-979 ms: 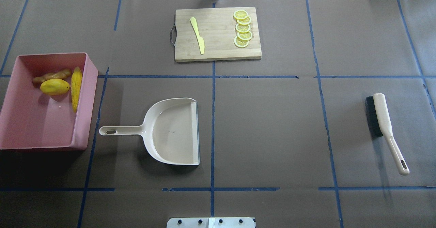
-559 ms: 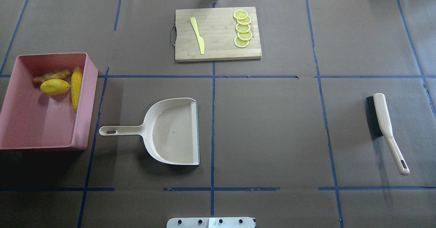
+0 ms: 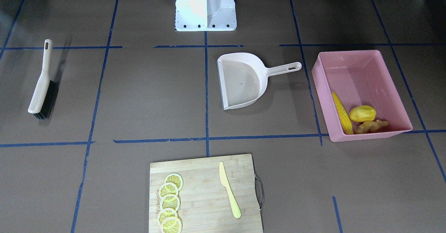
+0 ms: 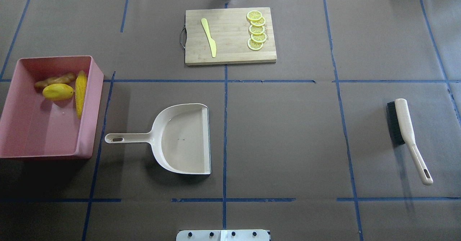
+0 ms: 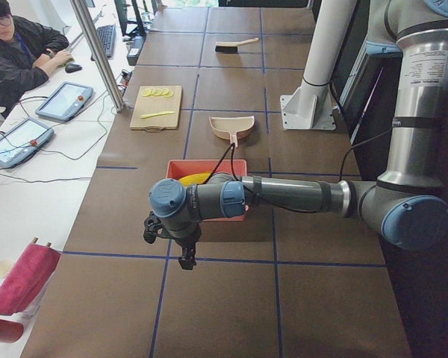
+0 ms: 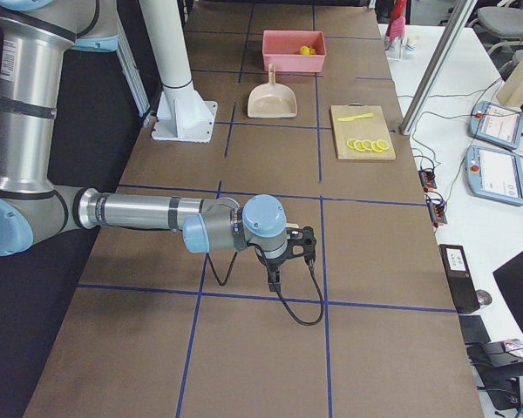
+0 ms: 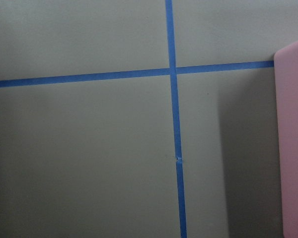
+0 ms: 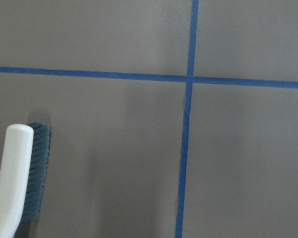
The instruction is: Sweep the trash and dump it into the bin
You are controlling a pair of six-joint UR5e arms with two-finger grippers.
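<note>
1. You see the bin [image 4: 92,104], a smooth pink plastic tub with sloped walls, on the table's left; at its far end lie the ribbed yellow corn cob [image 4: 80,93], the glossy yellow oval lump [image 4: 57,92] and the knobbly tan ginger root [image 4: 54,80], close together.
2. The beige dustpan [image 4: 180,140] lies flat near the bin, its scoop bare; the black-bristled brush [image 4: 405,125] lies well apart on the right; the bamboo cutting board [image 4: 230,50] carries overlapping lemon slices [image 4: 256,30] and a pale yellow knife [image 4: 209,37].
3. The overhead and front views show no arm; only the side views show the left gripper [image 5: 185,257] low beside the bin and the right gripper [image 6: 275,277] over the brown paper [image 4: 288,143]; both stand wide open.
4. The left wrist view catches the bin's edge; the right wrist view catches the brush's head.
5. Nothing on the table has shifted since a second ago.
</note>
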